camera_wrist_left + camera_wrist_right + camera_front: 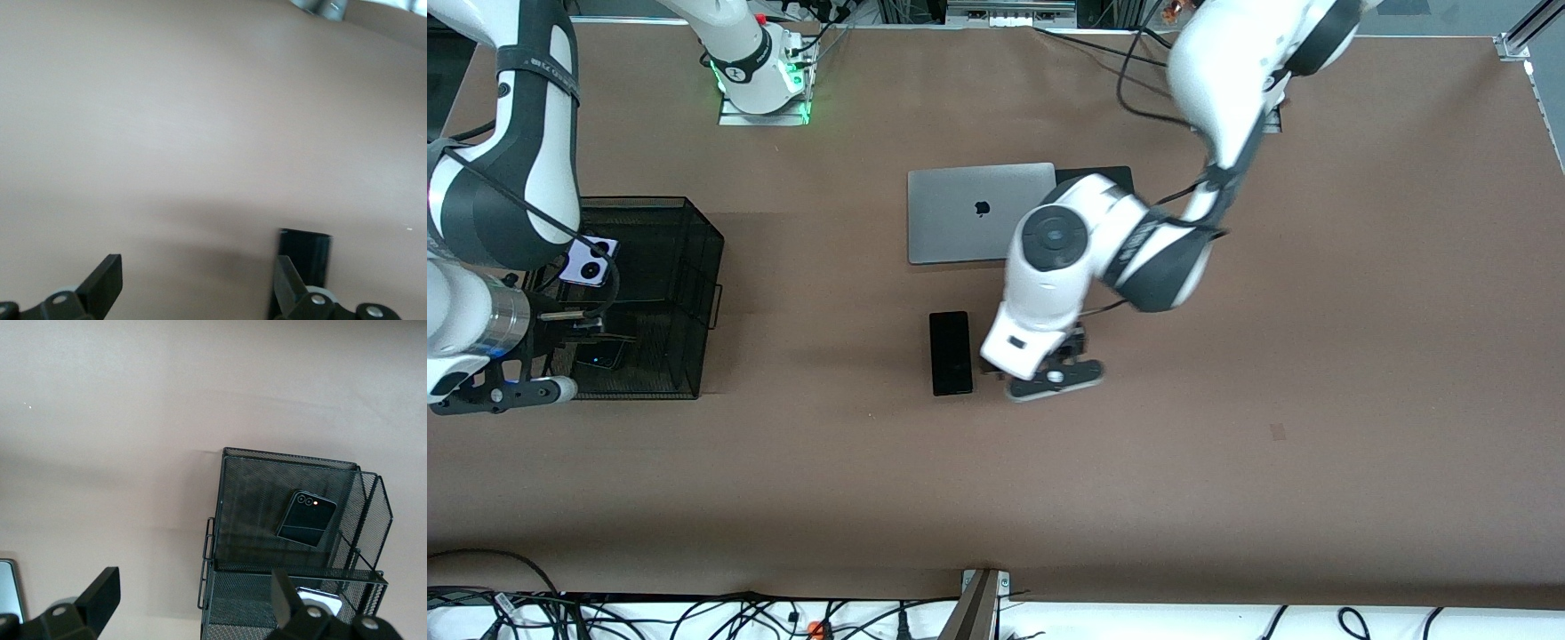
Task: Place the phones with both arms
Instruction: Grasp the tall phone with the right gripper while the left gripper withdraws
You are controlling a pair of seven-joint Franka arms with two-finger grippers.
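Phones are seen in three places. The long black slab [951, 352] lies flat on the brown worktop [1227, 444], nearer to the front camera than the silver laptop [969, 213] and just beside the left gripper [1049, 380]. In the left wrist view one end of the slab [303, 263] shows close to one finger [285, 280], with no contact that can be made out.

The left gripper is held well above the worktop with its jaws spread wide and nothing between them.

The lavender phone [589, 262] with two black circles lies in the black mesh basket [694, 267] at the right arm's end of the worktop. The small squarish black phone [305, 519] is seen in the right wrist view, lying flat in a different compartment of the basket [267, 487] from the pale one [319, 600]. In the front view only a dark shape [600, 356] is made out there, partly hidden by the arm.

The right gripper [498, 391] is held over the basket's edge nearest the front camera. Its jaws are shown wide in the right wrist view [193, 603], and nothing is held.
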